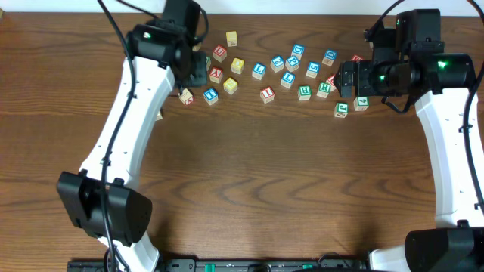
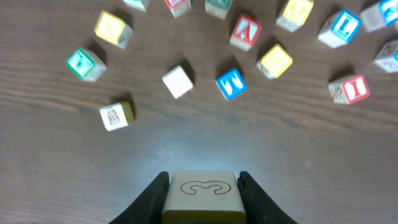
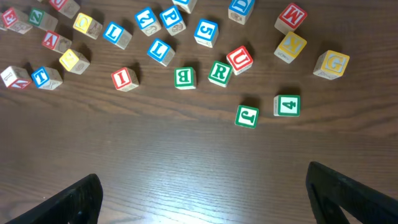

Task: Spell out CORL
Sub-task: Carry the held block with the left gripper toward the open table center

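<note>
Left gripper (image 2: 202, 182) is pinched narrow on a wooden cube (image 2: 200, 200). Its facing side shows an outlined glyph like a sideways 3, bottom cut off by the frame, letter unreadable. Right gripper (image 3: 202, 179) is spread wide with nothing between, only finger ends showing in the corners. Green R cube (image 3: 219, 72) sits on the table between green B (image 3: 185, 77) and red U (image 3: 240, 58); blue L cube (image 3: 161, 51) is near B. Green J (image 3: 247, 116) and green 4 (image 3: 286, 105) lie apart from the scatter. Yellow cube (image 2: 275, 60) is too blurred to read.
</note>
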`<act>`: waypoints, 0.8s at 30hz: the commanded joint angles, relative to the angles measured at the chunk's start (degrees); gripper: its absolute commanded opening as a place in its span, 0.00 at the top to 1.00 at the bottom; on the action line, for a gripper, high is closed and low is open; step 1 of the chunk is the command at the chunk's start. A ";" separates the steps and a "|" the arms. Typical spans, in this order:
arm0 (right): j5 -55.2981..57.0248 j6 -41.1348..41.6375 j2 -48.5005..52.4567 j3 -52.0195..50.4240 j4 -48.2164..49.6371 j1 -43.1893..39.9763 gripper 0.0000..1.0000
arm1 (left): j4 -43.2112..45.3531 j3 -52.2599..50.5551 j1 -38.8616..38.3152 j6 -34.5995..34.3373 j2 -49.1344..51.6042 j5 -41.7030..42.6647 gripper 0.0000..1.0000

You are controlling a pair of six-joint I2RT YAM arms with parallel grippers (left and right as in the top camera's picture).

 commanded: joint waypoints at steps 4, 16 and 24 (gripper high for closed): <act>-0.02 -0.81 0.39 0.90 0.13 0.17 0.01 | 1.66 -9.03 -3.28 -5.42 0.70 -0.28 0.70; 0.00 -0.81 0.46 0.90 0.13 0.17 0.01 | 19.67 -26.62 -5.60 -6.21 0.70 3.15 0.70; -0.24 -0.79 0.50 0.90 0.13 0.17 0.01 | 27.17 -32.28 -5.60 -3.89 0.72 3.15 0.70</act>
